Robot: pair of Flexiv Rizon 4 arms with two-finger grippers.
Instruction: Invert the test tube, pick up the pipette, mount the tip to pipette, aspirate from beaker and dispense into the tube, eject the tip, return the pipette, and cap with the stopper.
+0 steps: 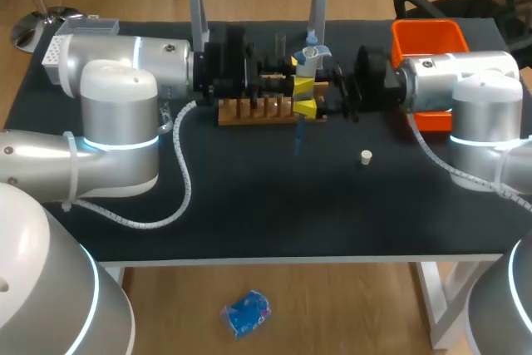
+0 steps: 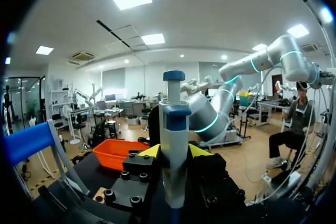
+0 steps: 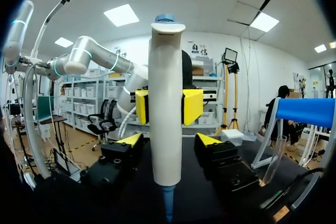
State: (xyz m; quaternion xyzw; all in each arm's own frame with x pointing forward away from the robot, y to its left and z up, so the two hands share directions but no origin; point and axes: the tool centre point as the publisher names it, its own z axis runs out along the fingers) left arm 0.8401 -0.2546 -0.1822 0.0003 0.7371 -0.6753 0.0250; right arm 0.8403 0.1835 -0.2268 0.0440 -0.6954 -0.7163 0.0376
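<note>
The right gripper [image 3: 169,141] has its yellow tips apart. The upright white pipette with a blue lower end [image 3: 165,103] stands just ahead between them, touched by neither. Beyond, the left gripper [image 3: 166,106] is clamped on the barrel, its yellow pads [image 3: 192,106] pressing from both sides; the left wrist view shows that contact. Only the head view shows the small white stopper [image 1: 366,156] on the black table [image 1: 249,222], between four and five o'clock from the pipette; there, the clear glass test tube [image 1: 280,43] is at eleven o'clock.
</note>
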